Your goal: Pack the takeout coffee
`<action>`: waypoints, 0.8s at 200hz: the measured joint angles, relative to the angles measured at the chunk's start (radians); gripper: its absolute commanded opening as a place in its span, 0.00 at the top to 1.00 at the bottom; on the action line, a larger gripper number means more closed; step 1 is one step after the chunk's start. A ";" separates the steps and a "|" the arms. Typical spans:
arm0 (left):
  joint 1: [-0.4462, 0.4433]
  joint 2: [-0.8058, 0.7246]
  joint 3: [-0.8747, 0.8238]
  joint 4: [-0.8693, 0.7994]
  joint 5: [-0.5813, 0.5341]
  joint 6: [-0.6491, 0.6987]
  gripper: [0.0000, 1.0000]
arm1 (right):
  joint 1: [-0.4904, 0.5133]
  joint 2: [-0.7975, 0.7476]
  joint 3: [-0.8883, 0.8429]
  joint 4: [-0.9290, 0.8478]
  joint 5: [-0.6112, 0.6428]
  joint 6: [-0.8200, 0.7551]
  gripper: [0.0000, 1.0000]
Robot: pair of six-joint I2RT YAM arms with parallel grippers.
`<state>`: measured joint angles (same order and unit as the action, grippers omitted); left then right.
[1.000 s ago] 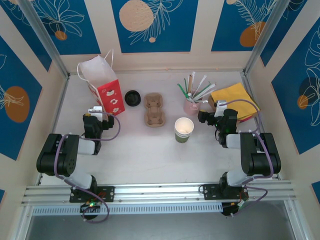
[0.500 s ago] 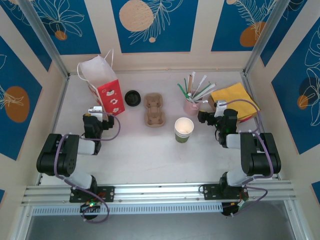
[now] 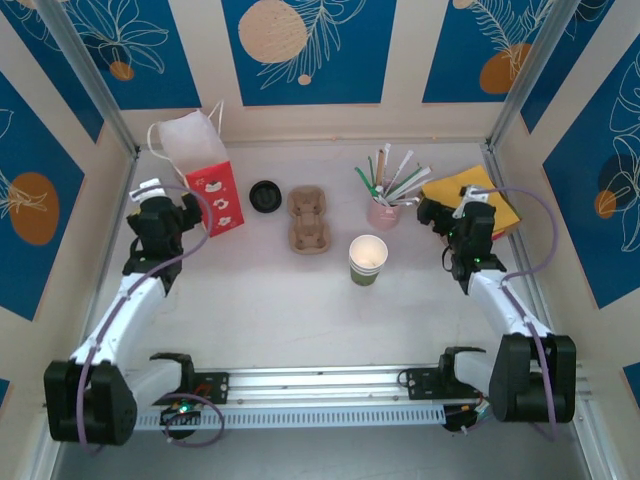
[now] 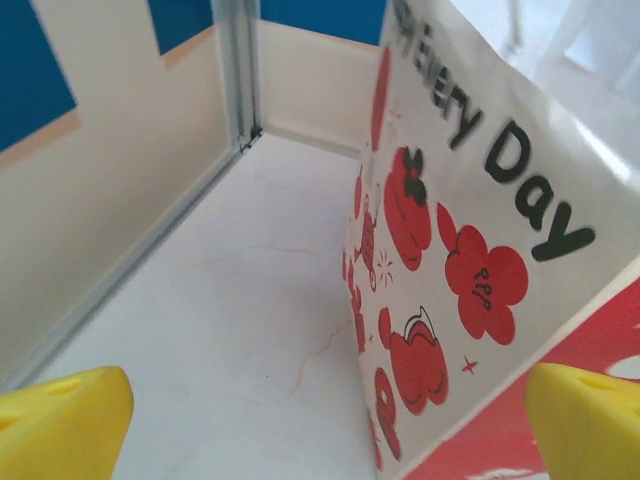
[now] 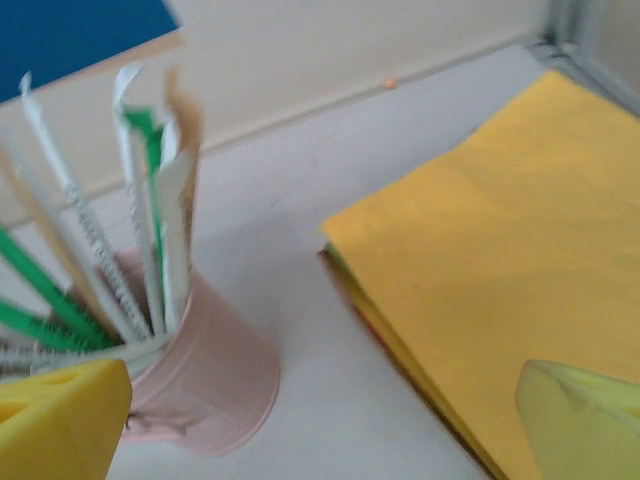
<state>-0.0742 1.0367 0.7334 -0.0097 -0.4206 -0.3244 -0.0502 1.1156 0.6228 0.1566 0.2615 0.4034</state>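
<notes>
Nearest you, both tools stand spread wide, holding nothing: the left gripper (image 3: 165,208) just beside the red-and-white paper bag (image 3: 205,180), the right gripper (image 3: 458,215) facing the gap between the pink straw pot (image 3: 383,210) and the yellow napkins (image 3: 470,190). The green paper cup (image 3: 367,258) stands upright and lidless mid-table, well apart from both. Its black lid (image 3: 264,195) lies loose farther back, between bag and cardboard carrier (image 3: 308,218). Expect the cup to be light and easily crushed, so grip low around the wall, gently, never the rim.
</notes>
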 measured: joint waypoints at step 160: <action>-0.400 -0.021 0.241 -0.732 0.195 -0.454 0.00 | 0.345 0.021 0.472 -0.859 -0.064 0.143 0.39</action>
<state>-0.4740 1.0153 0.9749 -0.7414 -0.2256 -0.7784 0.2947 1.1362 1.0943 -0.7021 0.1978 0.5465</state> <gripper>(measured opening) 0.998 0.705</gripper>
